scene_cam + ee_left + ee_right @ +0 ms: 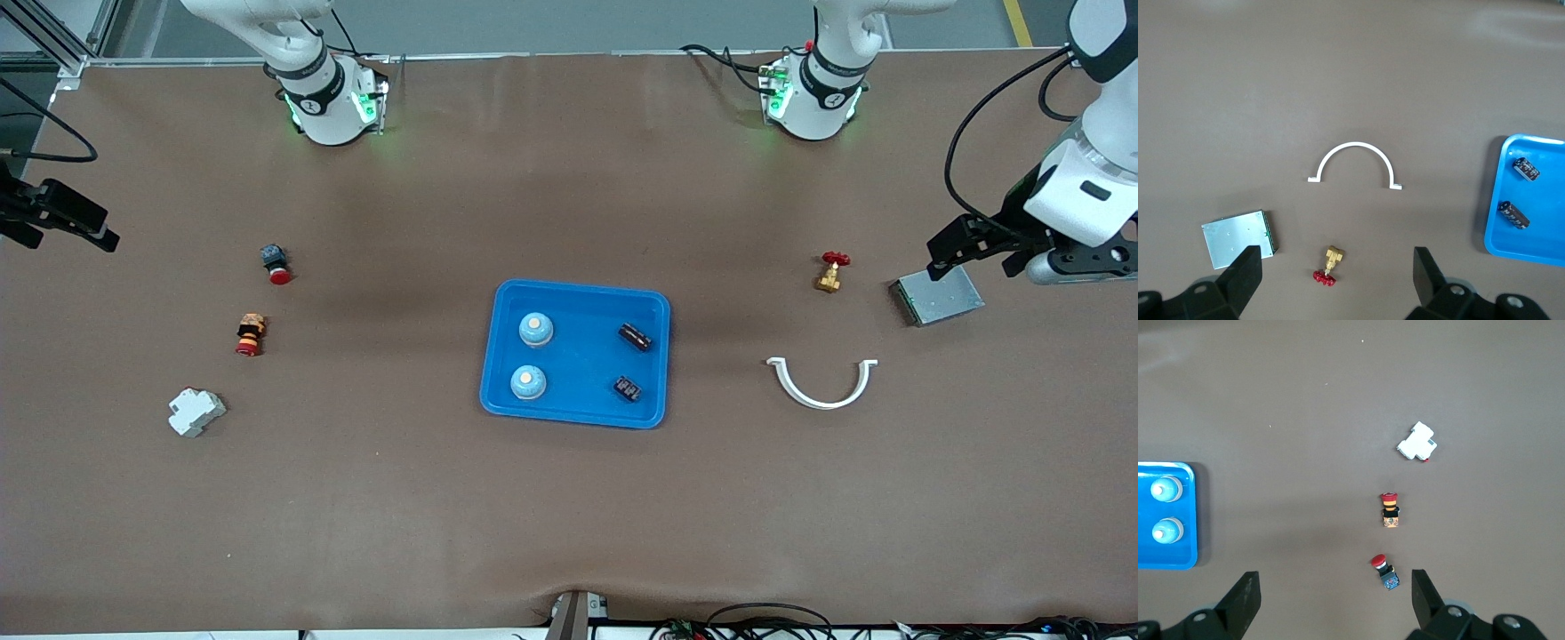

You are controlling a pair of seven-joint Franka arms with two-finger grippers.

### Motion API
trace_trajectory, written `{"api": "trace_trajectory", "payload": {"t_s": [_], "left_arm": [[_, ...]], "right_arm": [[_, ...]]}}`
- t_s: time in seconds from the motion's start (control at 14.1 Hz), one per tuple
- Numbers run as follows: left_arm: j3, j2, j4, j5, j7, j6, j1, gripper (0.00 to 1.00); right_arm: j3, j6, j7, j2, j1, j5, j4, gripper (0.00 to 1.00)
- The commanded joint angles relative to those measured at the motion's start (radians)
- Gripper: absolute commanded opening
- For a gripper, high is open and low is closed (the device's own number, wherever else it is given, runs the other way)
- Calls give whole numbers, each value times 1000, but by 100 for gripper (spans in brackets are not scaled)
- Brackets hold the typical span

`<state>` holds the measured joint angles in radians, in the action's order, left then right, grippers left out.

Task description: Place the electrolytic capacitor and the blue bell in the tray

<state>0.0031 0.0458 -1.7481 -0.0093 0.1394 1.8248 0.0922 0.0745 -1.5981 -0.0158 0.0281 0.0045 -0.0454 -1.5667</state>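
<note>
The blue tray (582, 357) lies at the middle of the table. In it are two blue bells (536, 329) (528, 382) and two black electrolytic capacitors (635, 336) (628, 388). The left wrist view shows the tray's edge (1538, 250) with both capacitors (1526, 168) (1514, 214). The right wrist view shows the tray's rim (1193, 513) with both bells (1167, 489) (1168, 531). My left gripper (973, 253) (1338, 280) is open and empty, up over the table's left-arm end. My right gripper (76, 222) (1335, 600) is open and empty, up over the right-arm end.
Toward the left arm's end lie a brass valve with a red handle (831, 271) (1328, 265), a white half ring (822, 382) and a metal box (938, 296). Toward the right arm's end lie two red push buttons (276, 264) (251, 334) and a white breaker (196, 412).
</note>
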Motion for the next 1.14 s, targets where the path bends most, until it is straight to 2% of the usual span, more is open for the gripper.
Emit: {"api": "trace_trajectory", "payload": {"t_s": [0.0, 0.21, 0.5, 1.06], "left_arm": [[-5, 0, 34, 29, 5, 5, -6, 100], [-3, -10, 59, 84, -56, -39, 1, 100], [0, -40, 78, 14, -55, -39, -3, 100], [-2, -53, 84, 15, -60, -47, -2, 100]], "right_arm": [[8, 4, -1, -7, 9, 1, 31, 100], [4, -22, 0, -5, 12, 19, 30, 100], [-1, -19, 11, -5, 23, 81, 30, 100], [-4, 44, 20, 1, 26, 70, 28, 100]]}}
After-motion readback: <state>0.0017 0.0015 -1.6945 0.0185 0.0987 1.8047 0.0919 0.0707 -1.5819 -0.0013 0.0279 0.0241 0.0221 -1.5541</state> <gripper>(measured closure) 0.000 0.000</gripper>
